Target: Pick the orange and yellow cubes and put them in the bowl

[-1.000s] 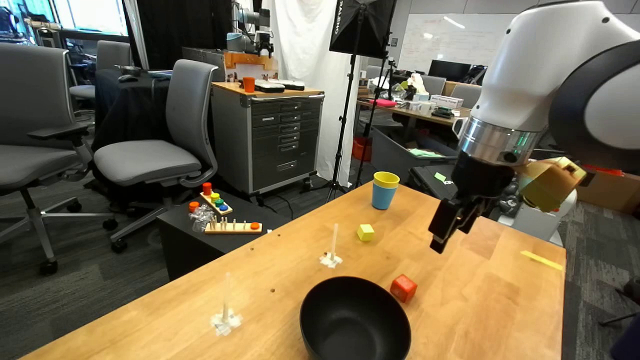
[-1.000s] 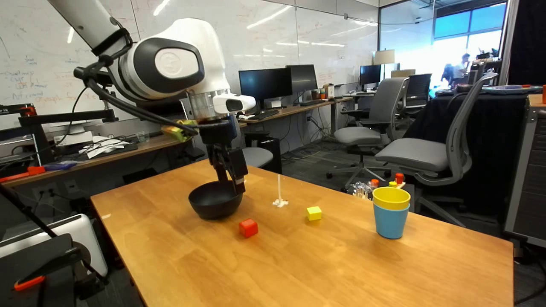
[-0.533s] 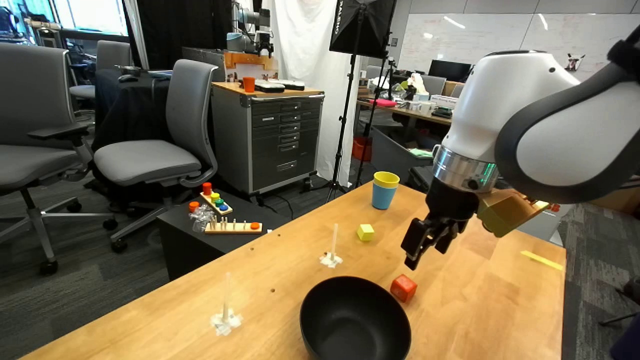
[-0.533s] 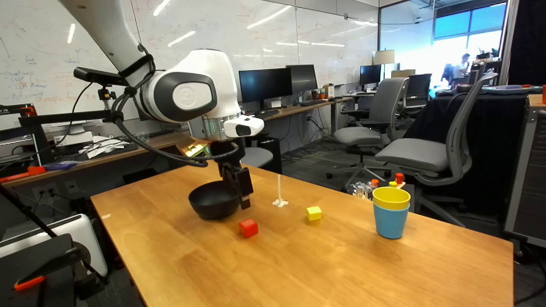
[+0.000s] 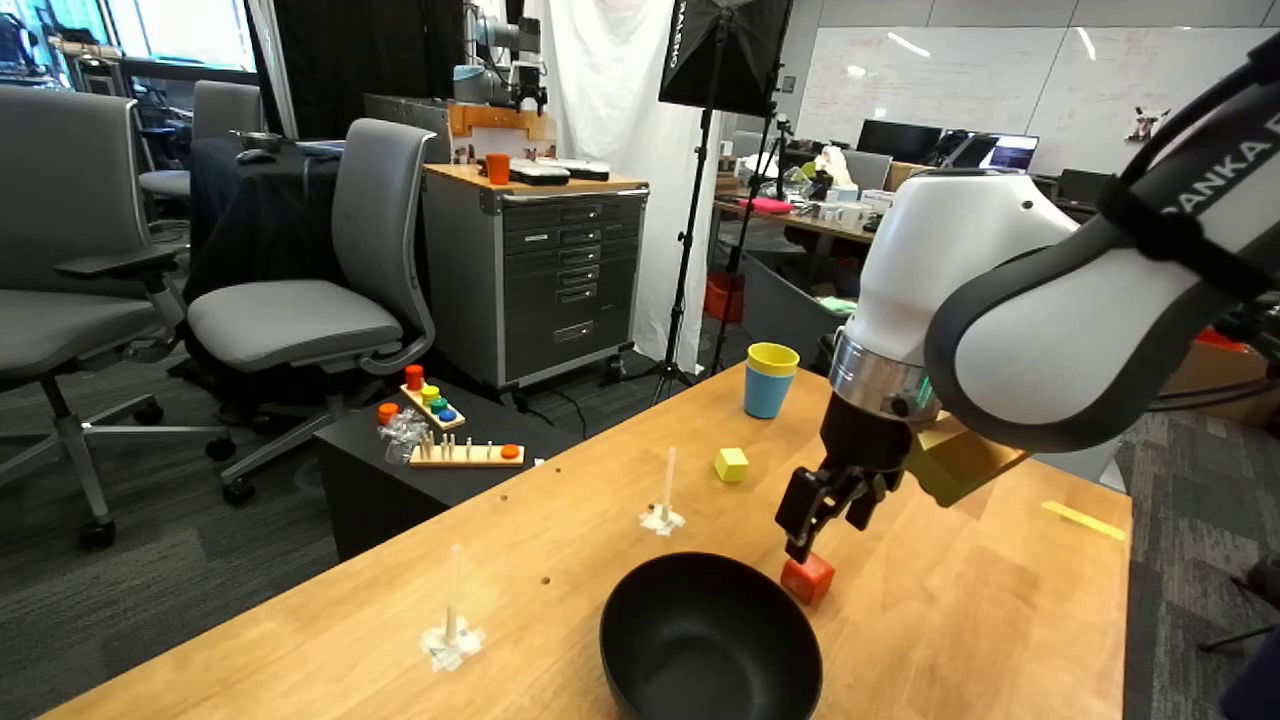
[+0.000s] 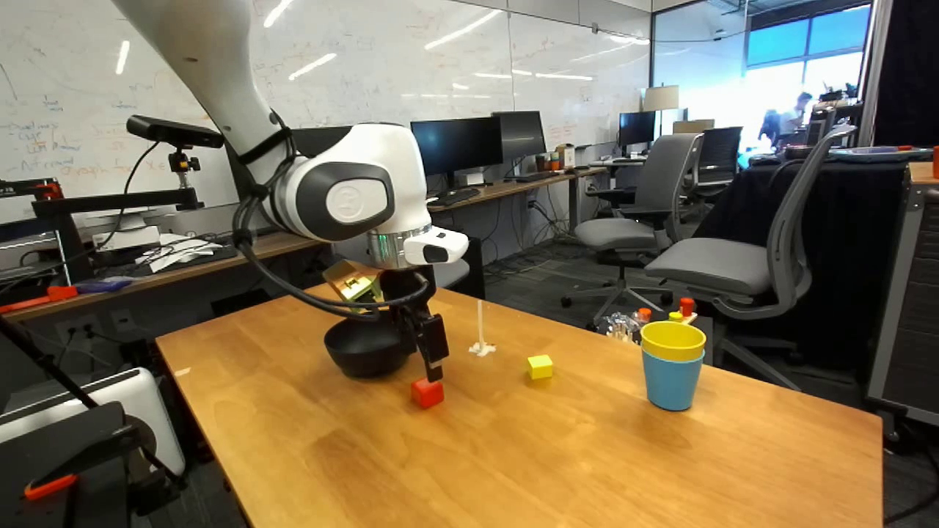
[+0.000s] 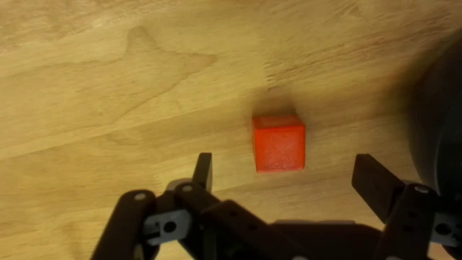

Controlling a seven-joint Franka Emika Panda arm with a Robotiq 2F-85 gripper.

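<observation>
Orange cube (image 7: 279, 148) lies away from the desk (image 6: 623, 469) edges; the gripper (image 5: 828, 538) has come lower, jaws apart, likely to grab.

In an exterior view, the bowl (image 6: 361, 355) stands toward the left end of the bench (image 6: 557, 462), the first cube (image 6: 428, 394) before it, rightward. Farther right lie the second cube (image 6: 541, 367), then stacked cups (image 6: 673, 374) toward the right corner; a peg (image 6: 480, 324) stands near the back edge.
</observation>
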